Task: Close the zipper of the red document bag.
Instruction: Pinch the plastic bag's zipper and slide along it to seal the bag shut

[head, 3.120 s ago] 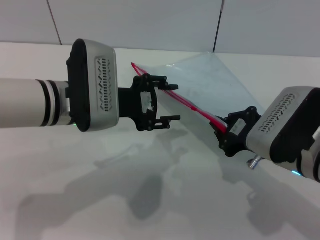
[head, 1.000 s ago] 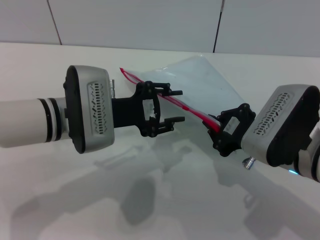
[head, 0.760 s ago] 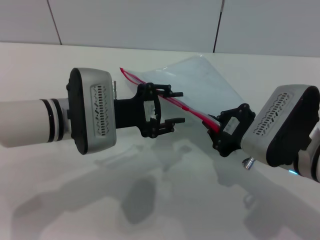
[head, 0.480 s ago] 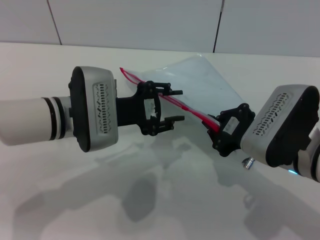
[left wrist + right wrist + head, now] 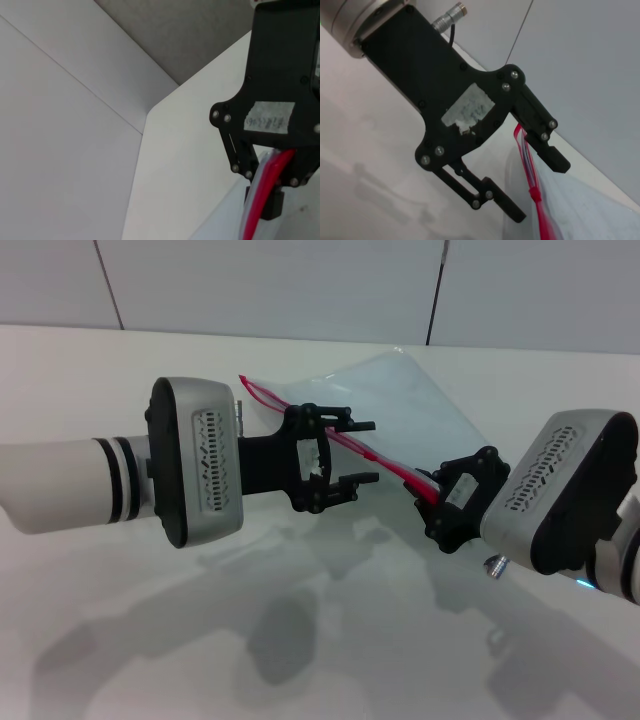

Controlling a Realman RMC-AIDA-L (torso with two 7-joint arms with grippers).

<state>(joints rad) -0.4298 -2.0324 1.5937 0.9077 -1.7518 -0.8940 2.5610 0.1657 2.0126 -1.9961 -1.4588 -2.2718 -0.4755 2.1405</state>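
The left gripper [image 5: 352, 452] has slid a bit right along the zipper [image 5: 385, 459], fingers spread wide. The right gripper [image 5: 437, 502] pinches the near end of the red document bag [image 5: 400, 405], whose red edge slants from far-left to near-right above the table [image 5: 120, 630].

White arms, grey vented wrists, black hands

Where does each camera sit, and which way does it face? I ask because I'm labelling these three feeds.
Head view: on the robot's head, facing forward and down at the table; both arms show, left gripper jaws open, right gripper shut on the zipper.
Left wrist view: faces the right gripper; own jaws unseen.
Right wrist view: faces the left gripper; own jaws unseen.
Shared: all show the zipper.
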